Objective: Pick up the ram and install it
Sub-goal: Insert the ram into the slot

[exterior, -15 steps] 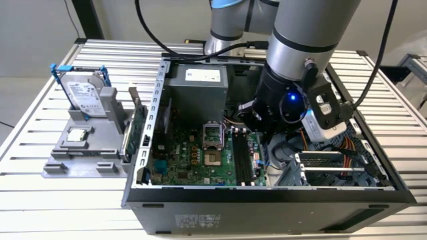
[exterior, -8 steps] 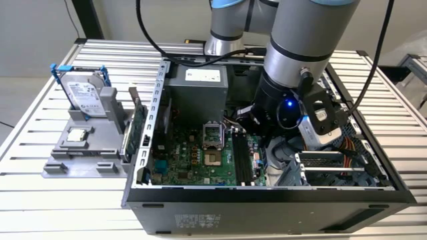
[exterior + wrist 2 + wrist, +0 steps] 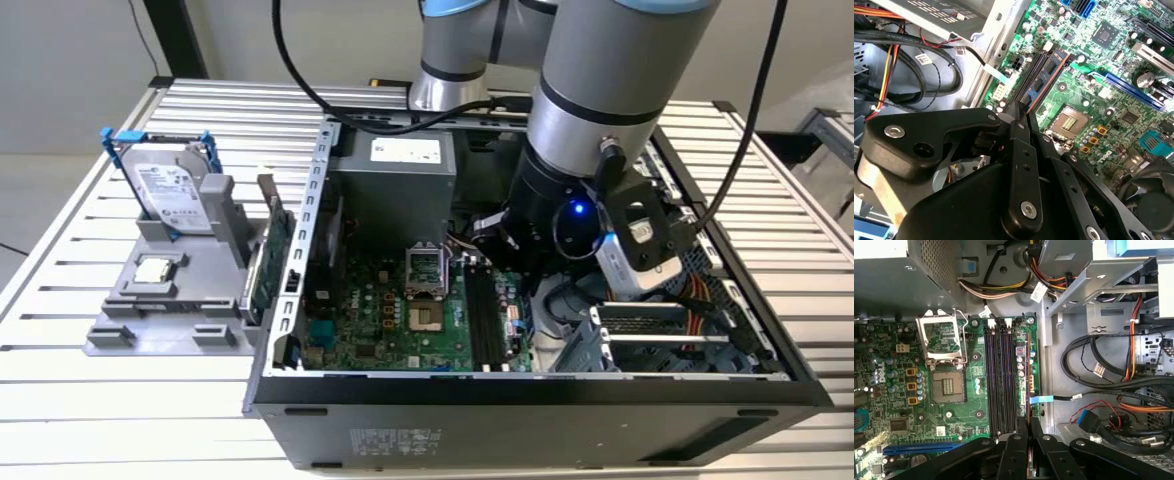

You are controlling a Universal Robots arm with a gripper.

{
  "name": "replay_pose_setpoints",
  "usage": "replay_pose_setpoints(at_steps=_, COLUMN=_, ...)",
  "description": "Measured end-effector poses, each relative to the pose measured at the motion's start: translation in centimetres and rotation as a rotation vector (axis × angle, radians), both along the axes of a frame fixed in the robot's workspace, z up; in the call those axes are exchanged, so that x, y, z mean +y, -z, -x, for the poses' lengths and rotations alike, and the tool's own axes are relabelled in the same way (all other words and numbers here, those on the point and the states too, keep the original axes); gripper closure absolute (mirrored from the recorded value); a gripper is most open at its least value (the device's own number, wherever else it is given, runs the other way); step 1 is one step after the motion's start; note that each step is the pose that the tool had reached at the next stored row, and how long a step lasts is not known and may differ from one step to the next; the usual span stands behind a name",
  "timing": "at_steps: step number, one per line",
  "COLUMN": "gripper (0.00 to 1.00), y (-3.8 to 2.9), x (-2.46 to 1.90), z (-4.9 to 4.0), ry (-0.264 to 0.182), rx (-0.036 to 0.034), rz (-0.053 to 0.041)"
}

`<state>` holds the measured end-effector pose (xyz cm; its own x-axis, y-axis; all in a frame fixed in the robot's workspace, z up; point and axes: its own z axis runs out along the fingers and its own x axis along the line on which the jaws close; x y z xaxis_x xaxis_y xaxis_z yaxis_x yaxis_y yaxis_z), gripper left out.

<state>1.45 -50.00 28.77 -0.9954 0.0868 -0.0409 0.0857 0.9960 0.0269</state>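
Gripper (image 3: 1026,432) closed on ram (image 3: 1027,385), held edge-on over outermost black DIMM slot of motherboard (image 3: 979,390), beside empty slots (image 3: 999,380), inside open PC case (image 3: 287,300). CPU socket (image 3: 948,385) nearby.

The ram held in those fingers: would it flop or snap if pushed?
Probably stiff: the ram runs straight out from the fingers without sagging. Likely light, being so thin. A thin bare board, so sideways force might crack it.
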Motion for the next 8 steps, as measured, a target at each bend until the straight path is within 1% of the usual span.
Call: replay_pose_setpoints(at_steps=8, gripper=1.0, y=0.61, x=0.0, z=0.0, ry=0.0, rx=0.0, rz=0.0001)
